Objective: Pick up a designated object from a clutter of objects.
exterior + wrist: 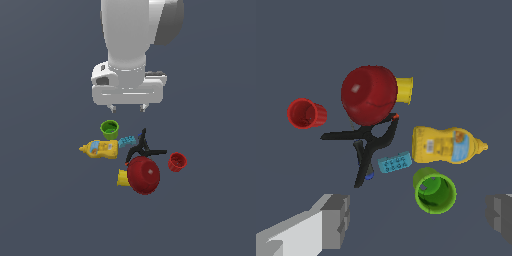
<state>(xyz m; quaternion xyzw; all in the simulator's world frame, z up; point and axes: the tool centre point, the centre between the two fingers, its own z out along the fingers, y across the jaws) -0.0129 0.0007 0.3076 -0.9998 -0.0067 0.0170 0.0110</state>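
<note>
The small red cup [177, 162] stands upright at the exterior view's right edge of the clutter, apart from the other toys; it also shows in the wrist view [306, 113]. My gripper [128, 107] hangs open and empty above the clutter, over the green cup [109, 129] and the black clamp [141, 148], well up and to the exterior view's left of the red cup. In the wrist view my fingers [336, 220] stand wide apart with nothing between them.
The large red bowl [143, 175] lies dome up beside a yellow piece [122, 178]. A yellow bottle [100, 148] and a blue brick [126, 141] lie by the green cup [435, 191]. The clamp [367, 142] sits between the bowl [368, 94] and the brick [394, 163].
</note>
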